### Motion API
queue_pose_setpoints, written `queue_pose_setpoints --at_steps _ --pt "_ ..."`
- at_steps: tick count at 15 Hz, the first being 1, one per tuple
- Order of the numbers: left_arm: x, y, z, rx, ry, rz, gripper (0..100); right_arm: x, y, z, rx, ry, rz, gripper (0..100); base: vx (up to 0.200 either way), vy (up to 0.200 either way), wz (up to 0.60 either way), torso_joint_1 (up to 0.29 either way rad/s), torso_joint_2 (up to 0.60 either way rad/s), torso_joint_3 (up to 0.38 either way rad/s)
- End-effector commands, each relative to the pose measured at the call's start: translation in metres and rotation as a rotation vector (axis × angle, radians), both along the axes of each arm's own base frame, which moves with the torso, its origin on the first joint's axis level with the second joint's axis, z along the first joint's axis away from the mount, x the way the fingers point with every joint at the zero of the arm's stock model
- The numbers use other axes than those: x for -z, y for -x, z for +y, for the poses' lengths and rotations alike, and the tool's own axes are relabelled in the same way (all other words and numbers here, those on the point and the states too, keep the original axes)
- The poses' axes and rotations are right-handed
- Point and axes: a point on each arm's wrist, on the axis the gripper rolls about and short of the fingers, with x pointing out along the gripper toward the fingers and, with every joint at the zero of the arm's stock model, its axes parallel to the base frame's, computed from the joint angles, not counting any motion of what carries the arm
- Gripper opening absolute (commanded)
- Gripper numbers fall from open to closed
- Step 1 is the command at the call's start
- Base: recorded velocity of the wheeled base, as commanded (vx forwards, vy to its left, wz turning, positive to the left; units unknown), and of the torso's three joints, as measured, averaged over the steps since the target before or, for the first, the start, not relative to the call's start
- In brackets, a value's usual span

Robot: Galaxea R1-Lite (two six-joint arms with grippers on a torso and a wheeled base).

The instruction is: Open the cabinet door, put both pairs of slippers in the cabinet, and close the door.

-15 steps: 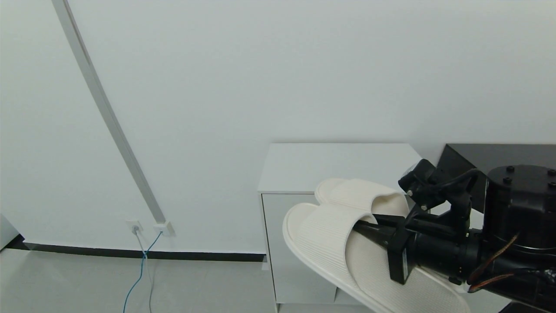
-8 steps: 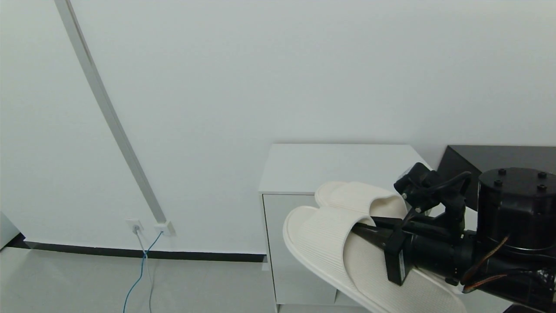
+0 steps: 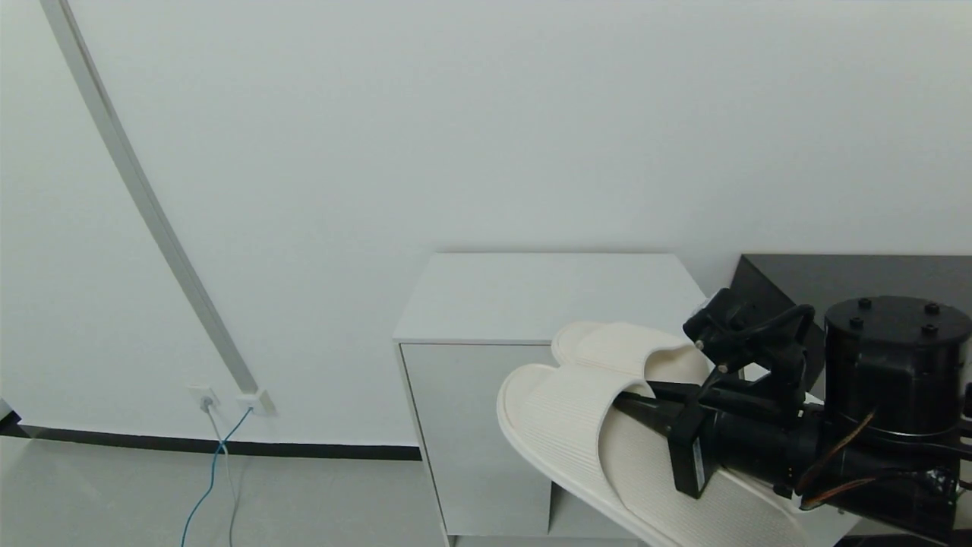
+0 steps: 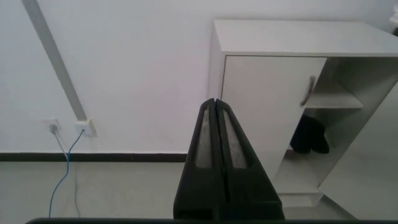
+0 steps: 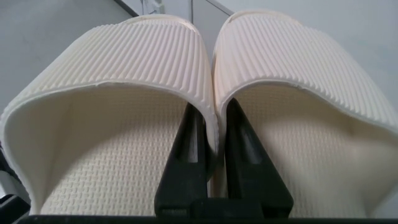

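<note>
The right tool (image 5: 214,118) is clamped on the pair of white slippers (image 3: 562,425). One finger goes into each slipper, and the two inner side walls are pinched together between them. The slippers lie side by side with their toes pointing away from the arm toward the cabinet (image 3: 531,296). They hang in the air in front of the cabinet's right half, and I cannot tell whether they touch it. From the head view the nearer toe overlaps the front face and the farther one reaches up to the top edge.

The left tool (image 4: 216,106) has its fingers pressed flat together with nothing between them. It is held well back from the cabinet and aimed at the door (image 4: 264,112).

That door covers the left half of the front, with its handle (image 4: 306,91) on the right edge. The right half stands open, showing a shelf (image 4: 336,102) and a dark thing (image 4: 309,135) in the compartment beneath it.

A black unit (image 3: 835,273) sits close against the cabinet's right side. To the left the floor (image 3: 114,494) runs open along the wall (image 3: 456,114). On that wall a grey strip (image 3: 137,190) slants down to the sockets (image 3: 203,395), and cables (image 3: 213,475) trail from them onto the floor, well clear of the cabinet's left edge.
</note>
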Motion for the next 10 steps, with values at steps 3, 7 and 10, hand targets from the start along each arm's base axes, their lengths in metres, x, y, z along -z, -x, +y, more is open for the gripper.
queue_pose_setpoints --at_steps 3,7,10 --pt "0.0001 -0.0001 0.0 -0.001 0.0 0.002 0 0.0016 0.0001 -0.0001 0.003 0.005 0.003 0 0.0 0.0 0.0 0.0 0.0 0.0" --pt "0.0001 -0.0001 0.0 0.0 0.0 0.002 0 0.0038 0.0009 -0.0009 0.0 0.013 0.007 0 0.0 0.0 0.0 0.0 0.0 0.0" --pt "0.0001 -0.0001 0.0 0.0 0.0 0.002 0 0.0047 0.0015 -0.0014 -0.001 0.017 0.007 0 0.0 0.0 0.0 0.0 0.0 0.0"
